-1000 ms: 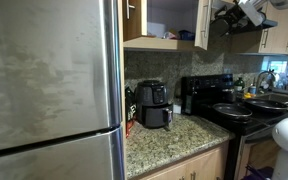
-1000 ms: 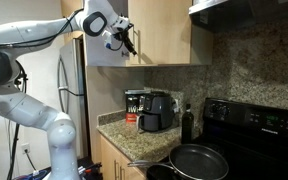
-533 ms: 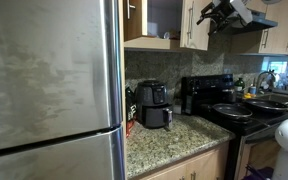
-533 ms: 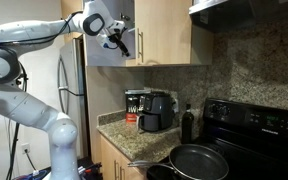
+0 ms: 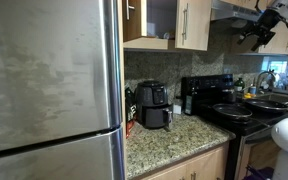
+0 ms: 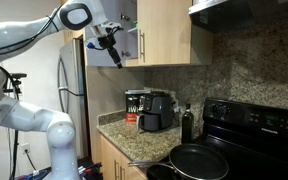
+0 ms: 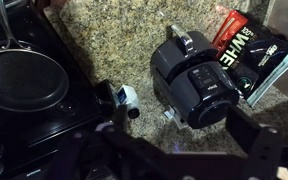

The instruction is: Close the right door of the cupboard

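Observation:
The cupboard hangs above the counter in both exterior views. Its right door [image 5: 191, 20] [image 6: 164, 30] is light wood with a metal handle [image 6: 141, 43] and stands swung nearly flat against the cupboard front. A dark gap of interior [image 5: 160, 14] shows beside it. My gripper [image 5: 256, 28] [image 6: 110, 48] hangs in the air in front of the cupboard, away from the door and touching nothing. In the wrist view my gripper [image 7: 179, 140] is open and empty, its dark fingers [image 7: 254, 135] spread wide, looking down at the counter.
A large steel fridge [image 5: 49, 90] fills one side. On the granite counter [image 7: 114, 40] stand a black air fryer [image 7: 199, 75] [image 5: 153, 103], a red package [image 7: 246, 45] and a small bottle [image 7: 124, 100]. A frying pan [image 7: 19, 80] sits on the black stove [image 5: 224, 105].
The right door has swung from wide open to nearly shut. My gripper has come off the door and moved away from the cupboard and a little down.

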Motion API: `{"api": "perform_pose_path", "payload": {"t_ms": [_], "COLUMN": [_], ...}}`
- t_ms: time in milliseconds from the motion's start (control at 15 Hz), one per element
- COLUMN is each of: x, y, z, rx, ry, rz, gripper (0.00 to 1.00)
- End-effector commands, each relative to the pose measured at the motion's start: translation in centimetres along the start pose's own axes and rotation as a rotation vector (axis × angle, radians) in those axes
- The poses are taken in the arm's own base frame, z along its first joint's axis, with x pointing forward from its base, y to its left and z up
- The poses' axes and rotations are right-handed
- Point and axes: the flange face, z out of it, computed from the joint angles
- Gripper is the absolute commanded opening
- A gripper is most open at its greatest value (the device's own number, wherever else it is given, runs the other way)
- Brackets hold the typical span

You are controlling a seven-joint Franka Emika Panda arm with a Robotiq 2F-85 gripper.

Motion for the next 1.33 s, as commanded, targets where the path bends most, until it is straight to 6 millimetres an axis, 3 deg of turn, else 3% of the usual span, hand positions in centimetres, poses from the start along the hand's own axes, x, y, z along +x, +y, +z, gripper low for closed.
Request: {"api": "perform_pose_path", "payload": {"t_ms": [0,333,733,1267], "x": [-0.4,-0.4,0.4,0.6], "y": [0.3,-0.1,-3.8,-3.9], "z": [-0.2,0.3,-1.8,-2.3], "rx": [0.006,0.0,0.113,0.107], "ry": [0.003,-0.007,0.242,0.23], "rz": [0.0,-0.007,-0.033,-0.041], "gripper": [1.0,1.0,1.0,1.0]}}
